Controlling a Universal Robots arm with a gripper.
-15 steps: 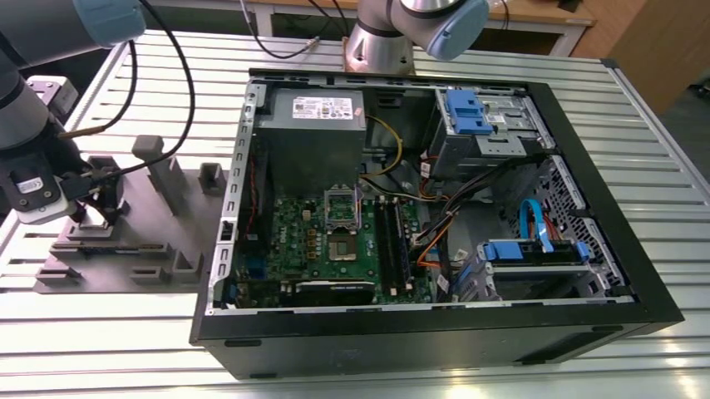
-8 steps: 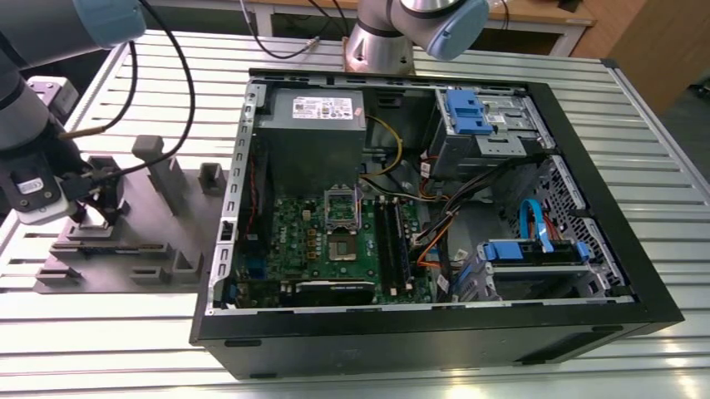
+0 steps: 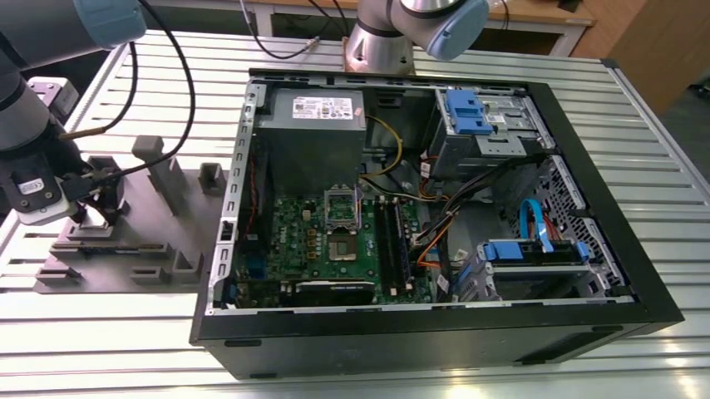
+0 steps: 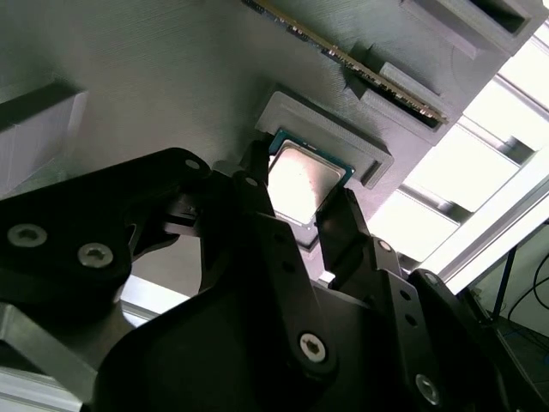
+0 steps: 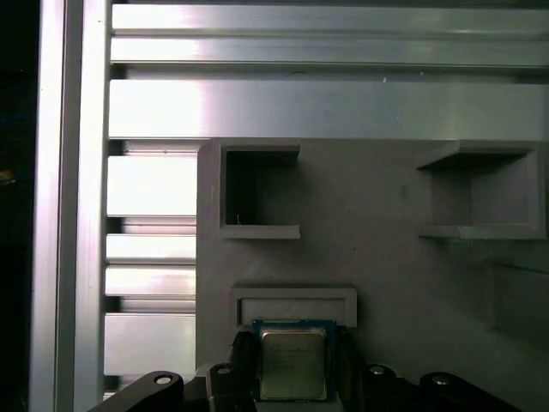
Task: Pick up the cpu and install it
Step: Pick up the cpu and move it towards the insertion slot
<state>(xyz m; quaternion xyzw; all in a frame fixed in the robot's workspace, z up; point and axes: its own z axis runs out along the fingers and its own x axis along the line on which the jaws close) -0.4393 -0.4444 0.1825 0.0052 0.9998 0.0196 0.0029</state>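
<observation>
The cpu is a small square chip with a silvery top and a blue-green rim. It sits at the grey holder's raised pocket edge, seen close up in both wrist views. My gripper has one dark finger against each side of the cpu and is shut on it. In the exterior view, the gripper hangs low over the grey holder, at the exterior view's left of the open computer case. The green motherboard lies inside the case with its socket uncovered.
The black case holds a grey power supply, blue drive brackets, cables and a memory stick. The holder has upright posts and square pockets. A slatted metal table lies underneath. A second arm's base stands behind the case.
</observation>
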